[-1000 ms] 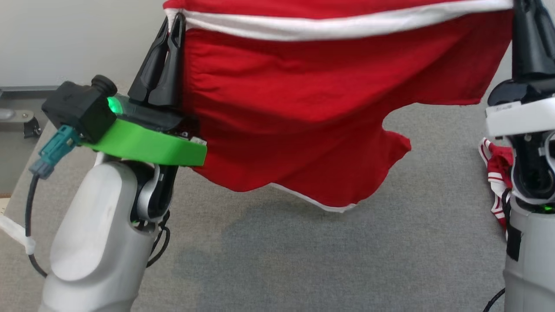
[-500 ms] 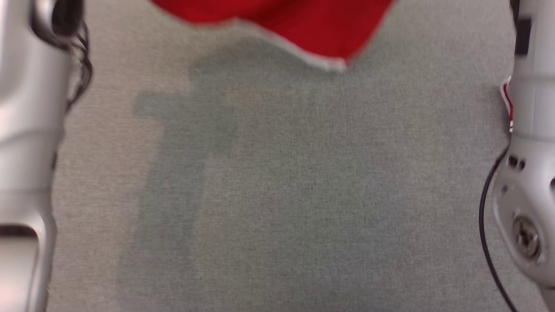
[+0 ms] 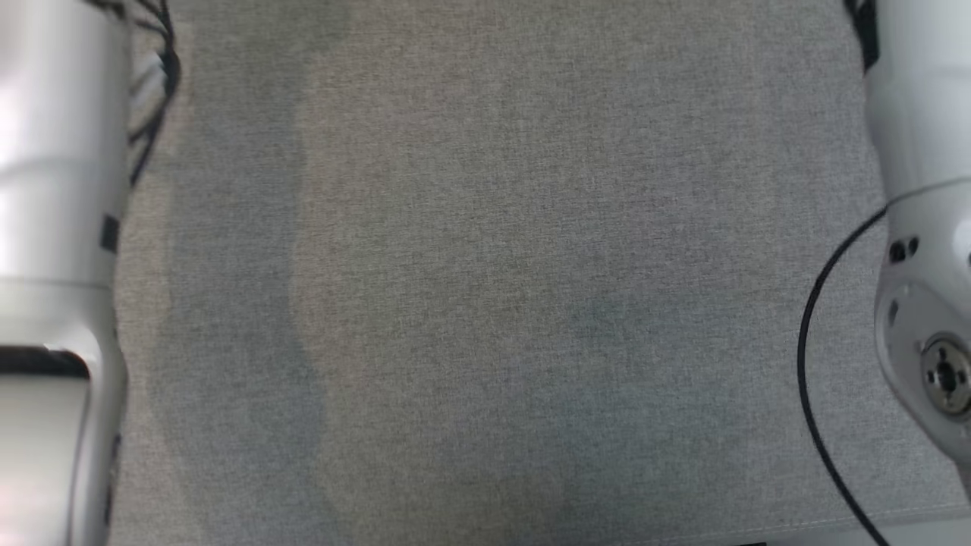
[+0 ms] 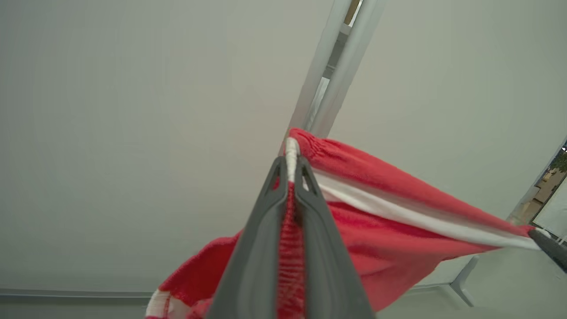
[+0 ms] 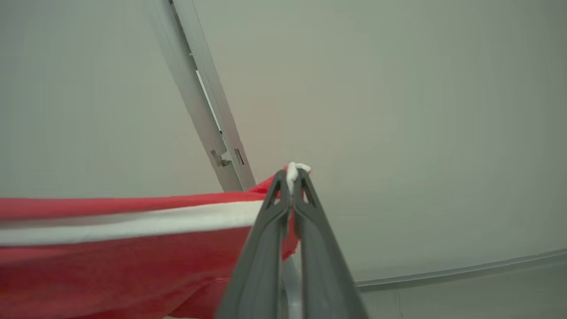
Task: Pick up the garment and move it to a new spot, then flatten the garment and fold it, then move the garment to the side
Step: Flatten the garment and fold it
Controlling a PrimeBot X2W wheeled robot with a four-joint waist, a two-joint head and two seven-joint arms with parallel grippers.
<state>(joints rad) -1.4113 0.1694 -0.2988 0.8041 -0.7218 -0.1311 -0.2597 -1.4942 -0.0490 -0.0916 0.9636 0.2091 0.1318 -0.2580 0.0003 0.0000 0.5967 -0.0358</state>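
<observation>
The garment [image 4: 381, 208] is red cloth with a white band along its top edge, held up in the air and stretched between my two grippers. My left gripper [image 4: 291, 161] is shut on one top corner, the white edge pinched between its fingertips. My right gripper [image 5: 292, 175] is shut on the other corner of the garment [image 5: 110, 248], a white tuft sticking out above its tips. In the left wrist view the dark tip of the right gripper [image 4: 547, 243] shows at the far end of the band. The head view shows my two pale forearms [image 3: 53, 227] [image 3: 922, 189] at its sides.
A grey fabric-covered table [image 3: 485, 288] lies below, its front edge at the bottom right. A black cable [image 3: 815, 364] hangs beside the right arm. Both wrist views look at a pale wall with a metal strip [image 5: 203, 110].
The head camera has tilted down, so the hanging garment and both grippers have slid out of its top edge. The grippers' hold on the garment looks the same.
</observation>
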